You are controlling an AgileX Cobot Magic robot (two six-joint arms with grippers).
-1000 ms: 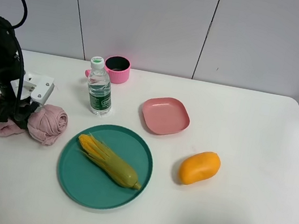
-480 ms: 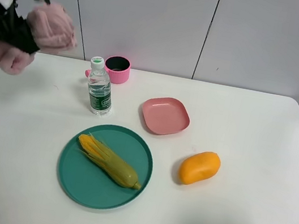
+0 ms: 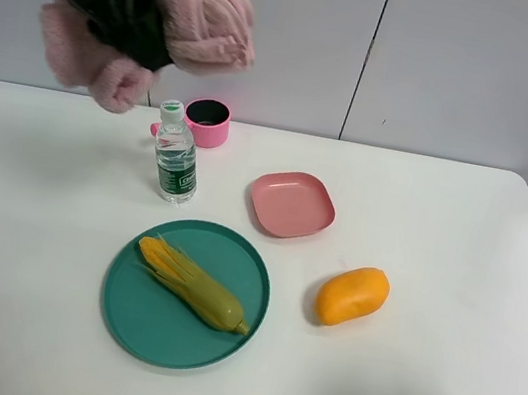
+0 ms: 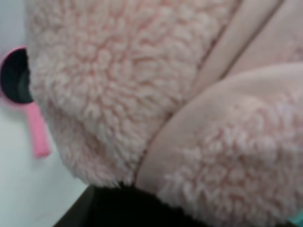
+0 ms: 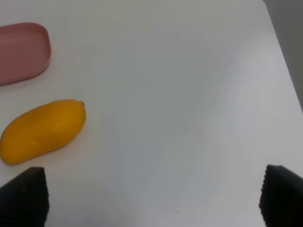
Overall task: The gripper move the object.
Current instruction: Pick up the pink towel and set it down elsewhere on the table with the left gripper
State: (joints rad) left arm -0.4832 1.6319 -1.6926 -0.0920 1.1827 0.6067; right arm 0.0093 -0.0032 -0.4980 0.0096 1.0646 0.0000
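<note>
Exterior high view has the towel [image 3: 208, 16] up in the air above the bottle [image 3: 176, 154], pinched at its narrow middle by the left tool [image 3: 135, 26]. A second ago it lay on the counter [image 3: 415, 385] beside that bottle, so I judge the pick-up done and the carry under way. Close up, the towel is fuzzy pale-pink pile in two plump rolled lobes. Behind the clear plastic bottle stands a glossy pink cup [image 3: 206, 122]. Well apart from the bottle, the right tool [image 5: 151, 198] hangs spread and empty.
</note>
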